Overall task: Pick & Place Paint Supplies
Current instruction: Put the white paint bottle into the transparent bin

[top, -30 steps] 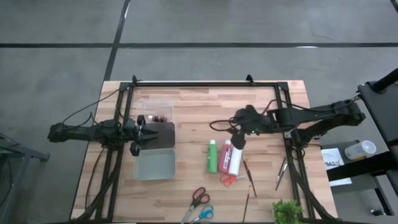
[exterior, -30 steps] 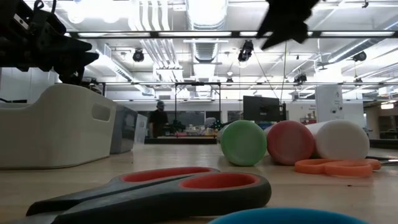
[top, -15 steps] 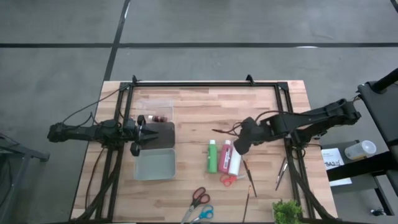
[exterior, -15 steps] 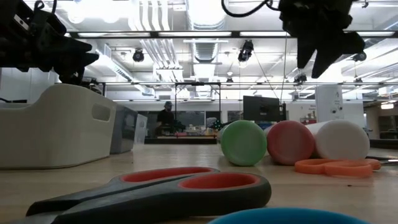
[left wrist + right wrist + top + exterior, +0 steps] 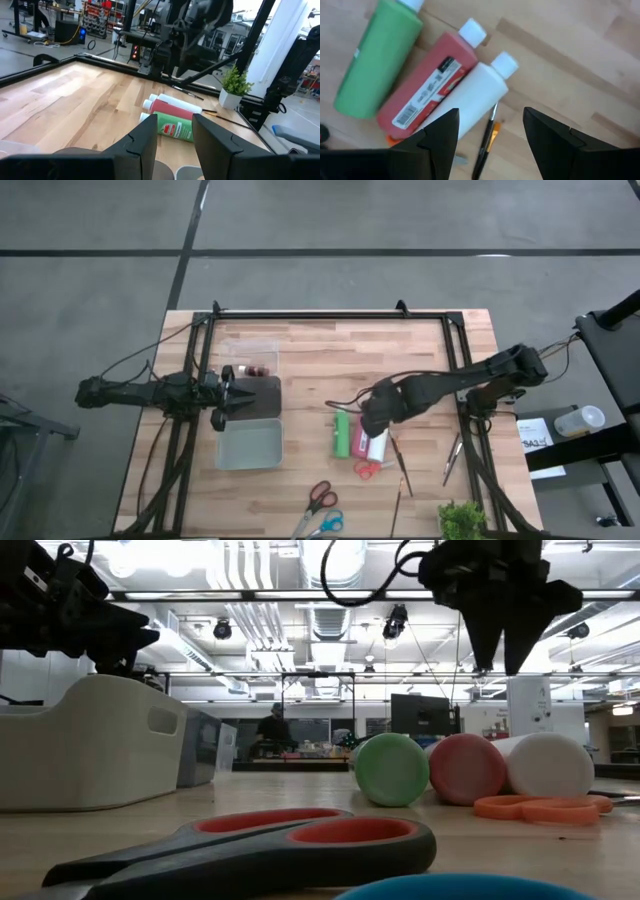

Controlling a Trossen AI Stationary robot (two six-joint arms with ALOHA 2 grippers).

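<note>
From above, my right gripper [image 5: 374, 420] hangs over the red bottle [image 5: 364, 428], between the green bottle [image 5: 342, 434] and white bottle [image 5: 378, 445] lying mid-table. Low view: fingers spread, empty. Left gripper [image 5: 228, 397] waits released over the bin [image 5: 250, 445].

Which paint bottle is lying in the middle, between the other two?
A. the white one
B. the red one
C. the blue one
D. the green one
B: the red bottle lies flat on the table with the green bottle along one side and the white bottle along the other, as the right wrist view shows.
</note>
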